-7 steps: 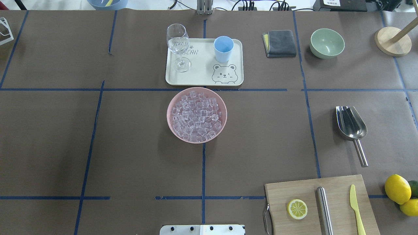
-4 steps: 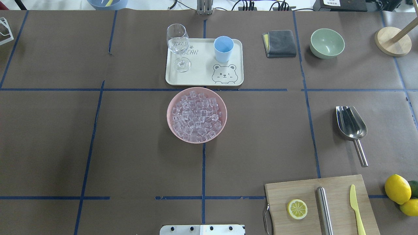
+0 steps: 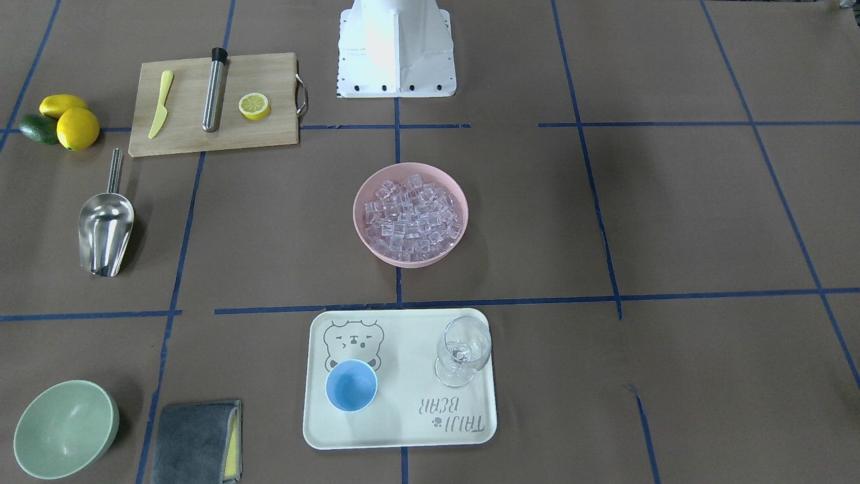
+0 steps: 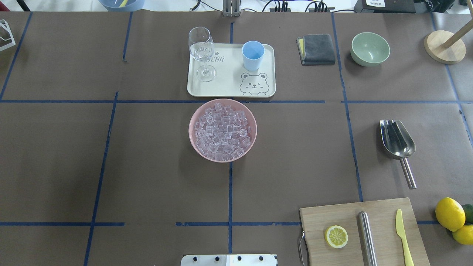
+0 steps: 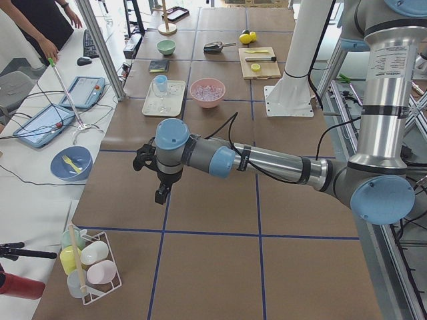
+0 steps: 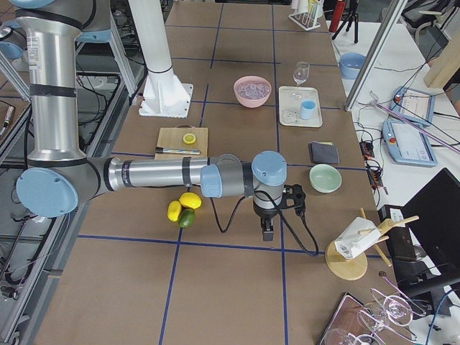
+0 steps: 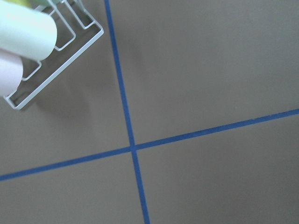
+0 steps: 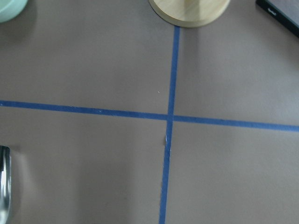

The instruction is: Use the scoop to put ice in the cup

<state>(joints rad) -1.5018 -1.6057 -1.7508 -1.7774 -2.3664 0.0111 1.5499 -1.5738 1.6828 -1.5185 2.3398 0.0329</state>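
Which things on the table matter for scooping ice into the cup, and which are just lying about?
Needed: ice, pink bowl holding it, scoop, cup.

Lying about: wine glass, tray, green bowl, cloth, cutting board, lemon slice, steel cylinder, knife, lemons.

Brown table cover (image 4: 147,166), blue tape lines (image 4: 230,192) crossing it in a grid. Pink bowl (image 4: 191,129), the ice (image 4: 221,133) in it clear and glassy. Light blue cup (image 4: 253,55). Cream tray (image 4: 225,83) printed with a grey outline bear face (image 4: 254,83) and grey lettering (image 4: 214,58). Clear wine glass (image 4: 201,48). Shiny silver scoop (image 4: 397,139). Dark grey cloth (image 4: 317,48) with a yellow edge. Pale green bowl (image 4: 370,48). Light wood cutting board (image 4: 317,218); on it a yellow lemon slice (image 4: 336,236), yellow-green knife (image 4: 402,232), silver cylinder (image 4: 367,236) with a black cap (image 3: 219,54). Bright yellow lemons (image 4: 449,213), dark green lime (image 4: 469,212). Pale wood stand base (image 4: 441,48). Left arm (image 5: 267,159) and right arm (image 6: 151,172) silver-grey with light blue joint caps. White pedestal (image 3: 396,47).
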